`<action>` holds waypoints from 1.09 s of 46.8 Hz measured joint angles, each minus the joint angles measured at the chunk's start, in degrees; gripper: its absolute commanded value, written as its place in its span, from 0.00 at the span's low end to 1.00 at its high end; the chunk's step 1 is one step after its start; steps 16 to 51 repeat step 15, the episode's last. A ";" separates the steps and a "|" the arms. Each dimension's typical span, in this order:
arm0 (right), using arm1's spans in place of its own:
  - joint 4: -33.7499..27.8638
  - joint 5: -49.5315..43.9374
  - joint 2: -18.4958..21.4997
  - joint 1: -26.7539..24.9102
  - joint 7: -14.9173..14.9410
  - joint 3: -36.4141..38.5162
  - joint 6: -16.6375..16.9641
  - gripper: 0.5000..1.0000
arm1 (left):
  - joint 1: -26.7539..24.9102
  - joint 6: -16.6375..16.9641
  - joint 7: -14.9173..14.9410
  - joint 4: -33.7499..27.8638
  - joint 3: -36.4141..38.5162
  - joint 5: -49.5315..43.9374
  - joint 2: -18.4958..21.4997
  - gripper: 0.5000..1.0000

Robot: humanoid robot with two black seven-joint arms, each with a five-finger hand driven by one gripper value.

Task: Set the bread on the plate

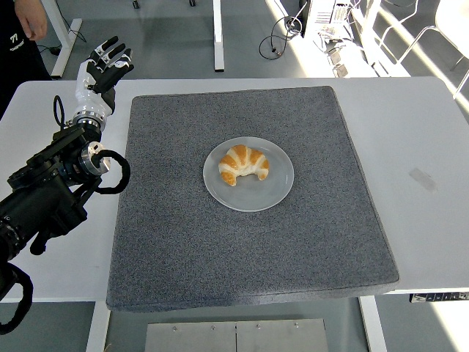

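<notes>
A golden croissant [244, 163] lies on a pale round plate [271, 192] in the middle of a dark grey mat [242, 242] on the white table. My left hand [106, 64] is raised over the table's far left corner, well away from the plate, with its fingers partly curled and holding nothing. My left arm [51, 194] comes in from the left edge. My right arm is not in view.
A person's arm and dark clothing [20, 29] show at the top left corner, just behind my left hand. Table legs [218, 37] and cables [282, 33] stand on the floor beyond the table. White table surface [418, 161] borders the mat on both sides.
</notes>
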 measured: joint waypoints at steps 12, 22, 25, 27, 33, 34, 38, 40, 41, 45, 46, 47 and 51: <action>0.11 0.00 0.00 0.43 0.00 -0.04 0.11 1.00 | 2.14 -5.30 -0.13 0.08 -6.47 -2.53 0.01 0.47; 0.07 0.00 0.00 0.44 0.00 -0.21 0.10 1.00 | 2.50 -6.41 -0.03 0.08 -7.15 -2.57 0.03 0.61; 0.07 0.00 0.00 0.44 0.00 -0.21 0.10 1.00 | 2.50 -6.41 -0.03 0.08 -7.15 -2.57 0.03 0.61; 0.07 0.00 0.00 0.44 0.00 -0.21 0.10 1.00 | 2.50 -6.41 -0.03 0.08 -7.15 -2.57 0.03 0.61; 0.07 0.00 0.00 0.44 0.00 -0.21 0.10 1.00 | 2.50 -6.41 -0.03 0.08 -7.15 -2.57 0.03 0.61; 0.07 0.00 0.00 0.44 0.00 -0.21 0.10 1.00 | 2.50 -6.41 -0.03 0.08 -7.15 -2.57 0.03 0.61; 0.07 0.00 0.00 0.44 0.00 -0.21 0.10 1.00 | 2.50 -6.41 -0.03 0.08 -7.15 -2.57 0.03 0.61; 0.07 0.00 0.00 0.44 0.00 -0.21 0.10 1.00 | 2.50 -6.41 -0.03 0.08 -7.15 -2.57 0.03 0.61; 0.07 0.00 0.00 0.44 0.00 -0.21 0.10 1.00 | 2.50 -6.41 -0.03 0.08 -7.15 -2.57 0.03 0.61; 0.07 0.00 0.00 0.44 0.00 -0.21 0.10 1.00 | 2.50 -6.41 -0.03 0.08 -7.15 -2.57 0.03 0.61; 0.07 0.00 0.00 0.44 0.00 -0.21 0.10 1.00 | 2.50 -6.41 -0.03 0.08 -7.15 -2.57 0.03 0.61; 0.07 0.00 0.00 0.44 0.00 -0.21 0.10 1.00 | 2.50 -6.41 -0.03 0.08 -7.15 -2.57 0.03 0.61; 0.07 0.00 0.00 0.44 0.00 -0.21 0.10 1.00 | 2.50 -6.41 -0.03 0.08 -7.15 -2.57 0.03 0.61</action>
